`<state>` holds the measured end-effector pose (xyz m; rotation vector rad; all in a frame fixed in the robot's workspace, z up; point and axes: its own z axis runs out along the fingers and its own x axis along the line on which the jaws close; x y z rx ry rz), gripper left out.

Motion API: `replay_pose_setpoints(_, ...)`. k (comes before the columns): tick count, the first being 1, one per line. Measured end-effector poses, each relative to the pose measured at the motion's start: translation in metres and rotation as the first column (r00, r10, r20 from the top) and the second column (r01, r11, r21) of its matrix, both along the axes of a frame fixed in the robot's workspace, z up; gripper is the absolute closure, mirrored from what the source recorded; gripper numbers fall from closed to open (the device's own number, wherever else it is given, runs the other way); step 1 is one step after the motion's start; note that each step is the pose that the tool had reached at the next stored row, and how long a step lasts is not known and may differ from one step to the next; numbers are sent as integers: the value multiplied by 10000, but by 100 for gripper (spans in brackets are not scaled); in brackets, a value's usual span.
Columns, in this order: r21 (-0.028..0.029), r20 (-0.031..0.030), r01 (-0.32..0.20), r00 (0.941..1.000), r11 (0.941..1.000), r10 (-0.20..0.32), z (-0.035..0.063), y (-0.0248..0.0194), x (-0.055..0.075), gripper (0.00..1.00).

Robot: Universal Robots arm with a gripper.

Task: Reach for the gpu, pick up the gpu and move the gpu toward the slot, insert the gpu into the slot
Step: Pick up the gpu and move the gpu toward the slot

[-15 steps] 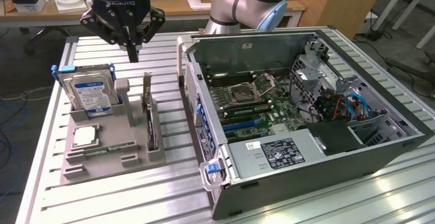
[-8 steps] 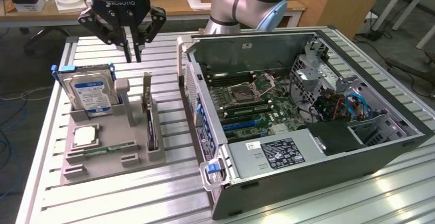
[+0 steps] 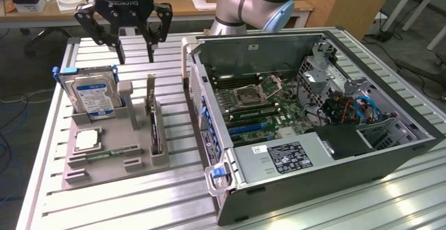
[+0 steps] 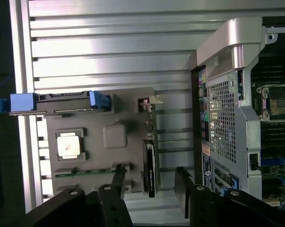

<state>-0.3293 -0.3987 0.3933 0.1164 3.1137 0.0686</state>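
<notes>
The gpu is a thin dark card standing on edge in a grey holder tray, with its silver bracket at the far end. In the wrist view the gpu lies in line with the gap between my fingers. My gripper hangs open above and behind the card, apart from it and holding nothing. In the wrist view the gripper has one dark finger on each side of the card's line. A blue slot shows on the motherboard inside the open computer case.
A blue-labelled hard drive stands upright in the same tray, at the exterior view's left of the gpu. A processor chip and a green memory stick lie in front of it. The tray and case rest on a slatted aluminium table.
</notes>
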Motion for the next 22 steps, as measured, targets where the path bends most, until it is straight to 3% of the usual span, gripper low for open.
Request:
replay_pose_setpoints(1, -1, -1, -16, 10000, 10000, 16, 0, 1, -1, 42)
replay_pose_setpoints(3, 0, -1, -307, 9995, 9995, 307, -5, 1, -1, 42)
replay_pose_setpoints(4, 0, 0, -487, 9988, 9988, 487, -9, 1, -2, 35)
replay_pose_setpoints(7, 0, 0, -810, 9967, 9967, 810, -16, -14, -1, 35)
replay_pose_setpoints(9, -1, -1, -869, 9962, 9962, 869, -32, -45, -1, 35)
replay_pose_setpoints(12, 0, 1, -890, 9960, 9960, 890, -84, -129, -1, 35)
replay_pose_setpoints(14, 1, 0, -891, 9960, 9960, 891, -120, -151, 0, 35)
replay_pose_setpoints(22, -1, -1, -892, 9960, 9960, 892, -265, -156, 16, 35)
